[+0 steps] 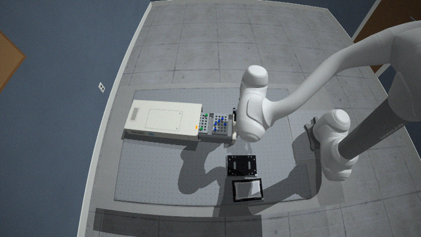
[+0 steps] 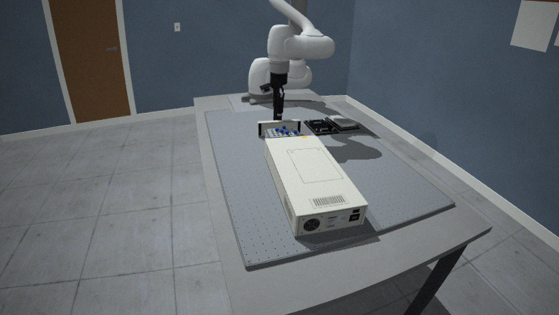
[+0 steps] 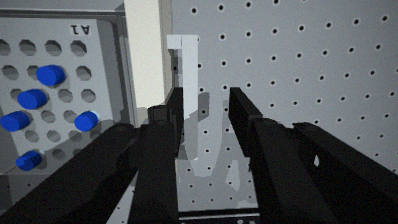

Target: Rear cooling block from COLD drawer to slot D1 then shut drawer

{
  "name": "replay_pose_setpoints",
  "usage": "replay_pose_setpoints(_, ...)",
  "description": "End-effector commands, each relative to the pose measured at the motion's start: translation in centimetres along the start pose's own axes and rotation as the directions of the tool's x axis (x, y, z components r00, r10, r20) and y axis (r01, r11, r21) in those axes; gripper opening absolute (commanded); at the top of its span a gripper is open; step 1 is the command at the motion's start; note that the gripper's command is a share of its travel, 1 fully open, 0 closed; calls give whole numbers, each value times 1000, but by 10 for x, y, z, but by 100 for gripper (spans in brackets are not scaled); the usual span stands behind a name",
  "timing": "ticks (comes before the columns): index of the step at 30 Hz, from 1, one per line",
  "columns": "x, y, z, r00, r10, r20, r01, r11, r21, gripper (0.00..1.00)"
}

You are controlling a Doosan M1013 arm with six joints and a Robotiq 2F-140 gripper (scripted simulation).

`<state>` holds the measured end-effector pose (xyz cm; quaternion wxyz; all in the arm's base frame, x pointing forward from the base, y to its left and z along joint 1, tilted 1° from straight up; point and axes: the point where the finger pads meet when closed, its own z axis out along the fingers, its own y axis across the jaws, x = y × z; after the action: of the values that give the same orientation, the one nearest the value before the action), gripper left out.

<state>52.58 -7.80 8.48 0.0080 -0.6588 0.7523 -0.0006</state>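
From where I stand, the job is only in its opening stretch. The jaws [image 2: 277, 116] stand apart, one on either side of the handle [image 3: 190, 70], with a gap left beside it, so I don't take it as clamped. They look to be working the drawer [image 1: 218, 136] [image 2: 269, 125] [image 3: 145, 60] by that handle.

The drawer is well out of COLD [image 1: 164, 116] [image 2: 316, 169], and the lamp [image 1: 196, 127] [image 2: 304, 137] glows orange, as it should. The front block [image 1: 216, 115] [image 3: 100, 37], with five blue tubes, sits just past the drawer front from the jaws. Beyond it, farther from the jaws, lies the rear block [image 1: 207, 124], the one wanted; two green tubes show, and I can't make out the other two. Its far part seems still under the housing, so I'd guess more pulling comes first.

D1 [image 1: 241, 165] [image 2: 320, 126], off to one side of the jaws, holds no block, while D2 [image 1: 247, 199] beyond it carries a pale piece. Left to do: freeing, lifting and seating the rear block with its tubes, then shutting the drawer
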Motion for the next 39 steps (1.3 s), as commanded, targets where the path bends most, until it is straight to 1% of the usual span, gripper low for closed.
replay_pose_setpoints(1, 0, 0, -1, 1000, 0, 0, 0, 1000, 1, 34)
replay_pose_setpoints(33, 0, 40, -1, 1000, 0, 0, 0, 1000, 1, 34)
replay_pose_setpoints(39, 0, 43, -1, 1000, 0, 0, 0, 1000, 1, 34)
